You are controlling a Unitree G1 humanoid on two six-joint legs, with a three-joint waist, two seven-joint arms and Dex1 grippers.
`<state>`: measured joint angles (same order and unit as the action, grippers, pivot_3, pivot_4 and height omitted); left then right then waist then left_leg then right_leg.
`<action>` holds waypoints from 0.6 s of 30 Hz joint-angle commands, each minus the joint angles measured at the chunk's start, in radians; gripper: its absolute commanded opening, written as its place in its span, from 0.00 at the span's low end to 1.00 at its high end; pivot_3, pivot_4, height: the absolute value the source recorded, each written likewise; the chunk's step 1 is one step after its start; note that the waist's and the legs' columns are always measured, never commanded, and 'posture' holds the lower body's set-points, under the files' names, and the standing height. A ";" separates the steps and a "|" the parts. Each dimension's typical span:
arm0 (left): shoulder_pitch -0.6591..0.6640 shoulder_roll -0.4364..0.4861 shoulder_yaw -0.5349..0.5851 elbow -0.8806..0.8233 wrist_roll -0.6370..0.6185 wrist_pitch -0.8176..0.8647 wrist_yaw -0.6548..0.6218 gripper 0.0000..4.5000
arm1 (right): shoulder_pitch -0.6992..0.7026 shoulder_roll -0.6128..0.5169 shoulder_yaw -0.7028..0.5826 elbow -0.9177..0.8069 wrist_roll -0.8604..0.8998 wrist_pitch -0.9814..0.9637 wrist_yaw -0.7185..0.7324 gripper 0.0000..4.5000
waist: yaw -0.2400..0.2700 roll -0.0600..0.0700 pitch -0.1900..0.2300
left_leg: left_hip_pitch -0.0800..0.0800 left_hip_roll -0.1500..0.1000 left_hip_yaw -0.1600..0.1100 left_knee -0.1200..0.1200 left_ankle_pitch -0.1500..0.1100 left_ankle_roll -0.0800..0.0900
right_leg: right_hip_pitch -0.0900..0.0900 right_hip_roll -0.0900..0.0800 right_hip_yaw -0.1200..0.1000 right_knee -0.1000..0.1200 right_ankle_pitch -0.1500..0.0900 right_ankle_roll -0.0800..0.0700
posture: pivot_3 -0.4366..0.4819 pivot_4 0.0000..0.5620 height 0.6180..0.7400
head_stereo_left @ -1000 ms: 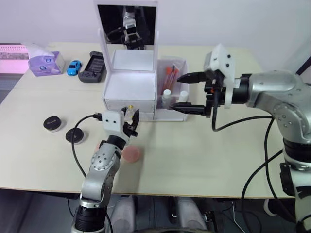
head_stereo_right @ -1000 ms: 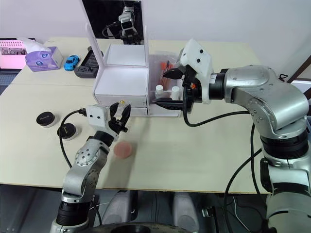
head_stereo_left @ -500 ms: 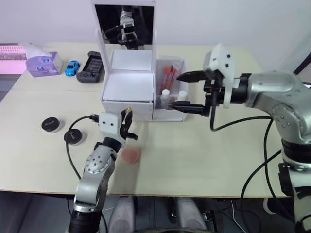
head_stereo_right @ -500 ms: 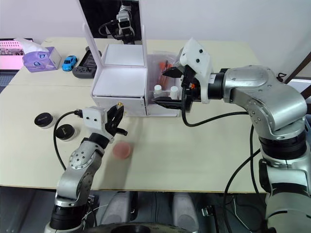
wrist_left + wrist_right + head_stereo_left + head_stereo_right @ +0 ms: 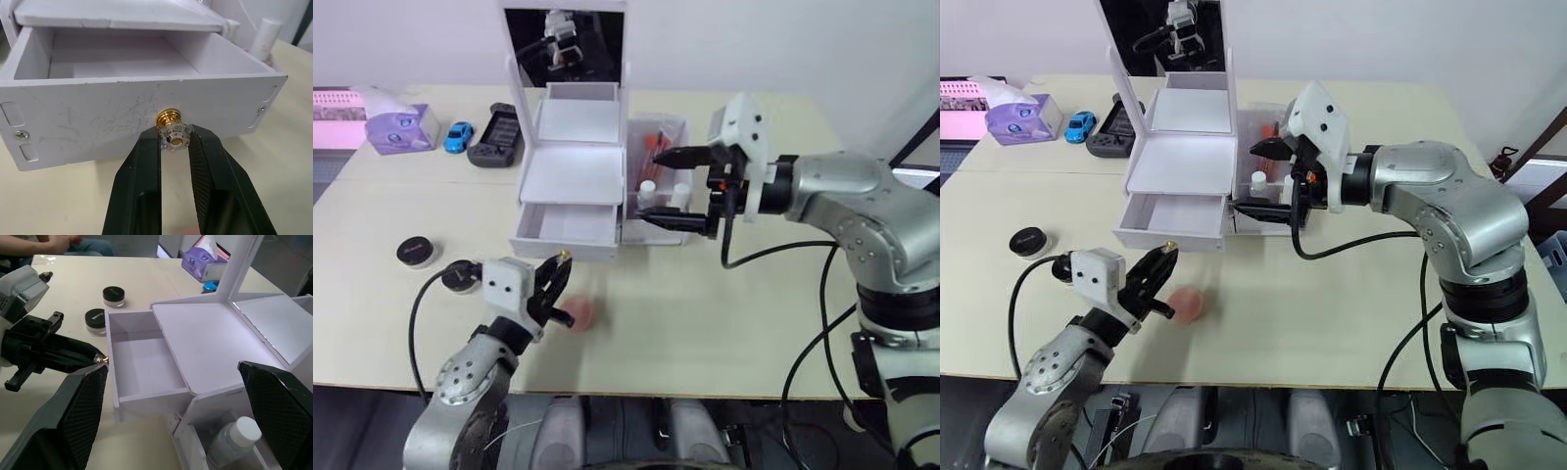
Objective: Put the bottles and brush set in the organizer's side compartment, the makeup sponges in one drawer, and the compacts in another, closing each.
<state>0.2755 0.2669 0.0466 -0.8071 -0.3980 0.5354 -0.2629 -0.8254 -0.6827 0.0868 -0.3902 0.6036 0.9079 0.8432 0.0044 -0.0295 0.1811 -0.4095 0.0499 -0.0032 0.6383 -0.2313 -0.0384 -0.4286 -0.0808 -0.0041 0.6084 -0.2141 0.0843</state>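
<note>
The white organizer (image 5: 570, 171) stands mid-table with its lower drawer (image 5: 563, 225) pulled out and empty. My left gripper (image 5: 172, 142) is shut on the drawer's gold knob (image 5: 172, 132), in front of the organizer. A pink makeup sponge (image 5: 579, 313) lies just right of that gripper. Two black compacts (image 5: 416, 252) (image 5: 460, 275) sit to the left. The clear side compartment (image 5: 658, 186) holds two white-capped bottles (image 5: 648, 189) and the red brush set (image 5: 653, 145). My right gripper (image 5: 668, 186) hovers open beside that compartment, holding nothing.
A mirror (image 5: 566, 44) rises behind the organizer. A purple tissue box (image 5: 401, 125), a blue toy car (image 5: 462, 135) and a black controller (image 5: 499, 137) lie at the back left. A person's hands (image 5: 49, 242) rest beyond the table's left end.
My left gripper closed on the knob and drew back toward the table's front, pulling the lower drawer open. My right gripper shifted slightly left, staying open.
</note>
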 commanded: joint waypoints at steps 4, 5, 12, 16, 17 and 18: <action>0.022 0.043 0.024 -0.102 -0.104 0.030 -0.039 0.06 | -0.022 0.014 -0.007 -0.005 -0.003 -0.030 -0.001 1.00 | 0.002 0.000 0.000 | 0.000 0.000 0.000 -0.002 0.000 0.000 | 0.000 0.000 0.000 -0.002 0.000 0.000 | 0.48 0.27 0.91; 0.021 0.050 0.026 -0.104 -0.112 0.034 -0.039 0.06 | -0.022 0.015 -0.007 -0.004 -0.004 -0.031 -0.002 1.00 | 0.002 0.000 0.000 | 0.000 0.000 0.000 -0.003 0.000 0.000 | 0.000 0.000 0.000 -0.004 0.000 0.000 | 0.48 0.27 0.91; 0.036 0.098 0.062 -0.124 -0.205 0.068 -0.054 0.06 | -0.020 0.012 -0.012 -0.007 -0.003 -0.038 -0.003 1.00 | 0.007 0.000 0.000 | -0.001 0.000 0.000 -0.008 0.000 0.000 | 0.000 0.001 0.000 -0.009 0.000 0.000 | 0.48 0.27 0.91; 0.054 0.124 0.076 -0.129 -0.247 0.074 -0.060 0.06 | -0.019 0.009 -0.017 -0.009 0.001 -0.038 0.002 1.00 | 0.007 0.000 0.000 | -0.001 0.000 0.000 -0.008 0.000 0.000 | 0.000 0.001 0.000 -0.009 0.000 0.000 | 0.48 0.27 0.91; 0.055 0.127 0.076 -0.129 -0.252 0.074 -0.060 0.06 | -0.018 0.009 -0.017 -0.009 0.002 -0.038 0.003 1.00 | 0.006 0.000 0.000 | -0.001 0.000 0.000 -0.008 0.000 0.000 | 0.000 0.001 0.000 -0.009 0.000 0.000 | 0.48 0.27 0.91; 0.056 0.130 0.073 -0.127 -0.255 0.071 -0.061 0.06 | -0.018 0.008 -0.017 -0.009 0.001 -0.039 0.004 1.00 | 0.006 0.000 0.000 | -0.001 0.000 0.000 -0.007 0.000 0.000 | 0.000 0.001 0.000 -0.009 0.000 0.000 | 0.48 0.27 0.91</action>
<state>0.3370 0.3924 0.1310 -0.8766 -0.6217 0.6210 -0.2974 -0.8254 -0.6688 0.0948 -0.3866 0.6017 0.8867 0.8429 0.0105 -0.0293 0.1813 -0.4103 0.0496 -0.0027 0.6309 -0.2312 -0.0382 -0.4283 -0.0802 -0.0044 0.5992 -0.2137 0.0837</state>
